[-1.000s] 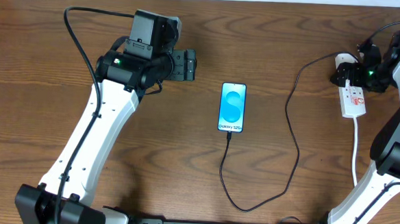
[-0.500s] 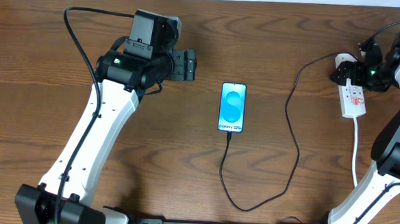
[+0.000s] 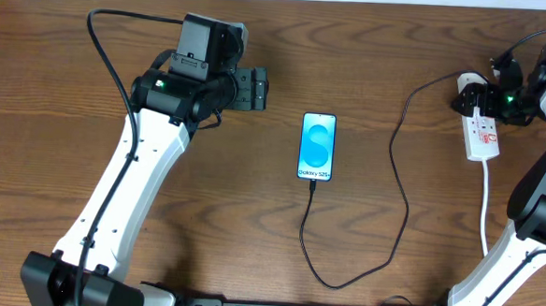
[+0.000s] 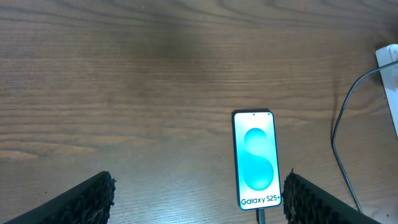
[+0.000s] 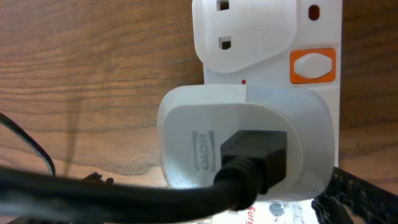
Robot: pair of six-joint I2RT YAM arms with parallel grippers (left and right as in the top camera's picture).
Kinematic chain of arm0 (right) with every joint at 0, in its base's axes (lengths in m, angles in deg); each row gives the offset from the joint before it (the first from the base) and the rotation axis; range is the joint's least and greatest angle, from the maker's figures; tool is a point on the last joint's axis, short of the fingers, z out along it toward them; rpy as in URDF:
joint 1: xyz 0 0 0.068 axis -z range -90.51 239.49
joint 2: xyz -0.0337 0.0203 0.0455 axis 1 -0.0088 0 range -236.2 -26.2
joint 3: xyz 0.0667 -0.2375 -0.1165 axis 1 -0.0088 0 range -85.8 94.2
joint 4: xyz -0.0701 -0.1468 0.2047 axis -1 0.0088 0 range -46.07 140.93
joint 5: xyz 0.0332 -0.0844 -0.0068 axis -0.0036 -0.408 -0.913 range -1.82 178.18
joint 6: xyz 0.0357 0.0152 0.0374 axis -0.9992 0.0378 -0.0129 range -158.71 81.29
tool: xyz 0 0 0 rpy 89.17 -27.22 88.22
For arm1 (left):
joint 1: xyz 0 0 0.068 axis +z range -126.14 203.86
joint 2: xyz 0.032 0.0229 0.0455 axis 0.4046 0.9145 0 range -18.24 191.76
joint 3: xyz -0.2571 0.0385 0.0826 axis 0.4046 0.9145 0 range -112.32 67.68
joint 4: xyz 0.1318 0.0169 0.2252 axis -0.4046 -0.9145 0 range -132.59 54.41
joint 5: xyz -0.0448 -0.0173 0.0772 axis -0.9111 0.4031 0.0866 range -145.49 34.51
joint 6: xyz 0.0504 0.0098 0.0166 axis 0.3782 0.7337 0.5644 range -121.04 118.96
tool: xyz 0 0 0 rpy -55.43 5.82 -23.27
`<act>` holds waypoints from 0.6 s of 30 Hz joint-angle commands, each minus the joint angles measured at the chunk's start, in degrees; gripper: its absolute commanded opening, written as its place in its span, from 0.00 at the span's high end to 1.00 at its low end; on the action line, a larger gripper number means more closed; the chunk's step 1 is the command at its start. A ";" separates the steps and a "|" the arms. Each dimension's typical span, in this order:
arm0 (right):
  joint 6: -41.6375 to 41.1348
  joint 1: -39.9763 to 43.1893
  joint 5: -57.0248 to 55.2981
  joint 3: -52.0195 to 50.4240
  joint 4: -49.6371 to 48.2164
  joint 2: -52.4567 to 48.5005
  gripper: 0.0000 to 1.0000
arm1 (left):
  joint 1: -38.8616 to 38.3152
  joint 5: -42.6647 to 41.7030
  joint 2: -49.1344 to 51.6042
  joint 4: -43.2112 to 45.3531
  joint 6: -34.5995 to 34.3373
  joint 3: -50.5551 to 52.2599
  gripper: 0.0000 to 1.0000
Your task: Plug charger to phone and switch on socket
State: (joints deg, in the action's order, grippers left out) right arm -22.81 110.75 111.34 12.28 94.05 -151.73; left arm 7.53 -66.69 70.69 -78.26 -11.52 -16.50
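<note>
The phone [image 3: 317, 146] lies flat mid-table with its blue screen lit; it also shows in the left wrist view [image 4: 255, 158]. The black charger cable [image 3: 403, 202] is in the phone's bottom port. It loops toward the table front and runs up to a white adapter [image 5: 242, 140] seated in the white socket strip [image 3: 483, 136]. The strip's orange switch [image 5: 313, 65] sits beside the adapter. My right gripper [image 3: 489, 94] is at the strip's far end, its fingers [image 5: 217, 199] spread on either side of the adapter. My left gripper [image 3: 256, 88] hovers left of the phone, open and empty [image 4: 199, 202].
The strip's white cord [image 3: 485, 206] runs toward the table's front right, next to my right arm. A second unused outlet [image 5: 239, 31] sits on the strip beyond the adapter. The table's back edge [image 3: 356, 0] is near the top.
My right gripper has shifted very slightly at the strip's far end. The phone, cable and left arm have not moved.
</note>
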 commanded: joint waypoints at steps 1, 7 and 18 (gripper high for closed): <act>-0.72 -1.11 6.03 -0.35 1.38 -1.14 0.01 | -0.07 0.79 -0.22 -0.17 0.37 -0.15 0.14; -0.72 -1.11 6.45 -0.35 1.51 -1.14 0.01 | -0.07 0.79 -0.22 -0.17 0.39 -0.15 0.14; -0.87 -1.11 7.28 -0.39 1.49 -1.14 0.01 | -0.07 0.79 -0.22 -0.17 0.39 -0.15 0.14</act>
State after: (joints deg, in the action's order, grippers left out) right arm -22.85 110.77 111.49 12.35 94.21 -151.73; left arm 7.53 -66.69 70.69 -78.26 -11.52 -16.50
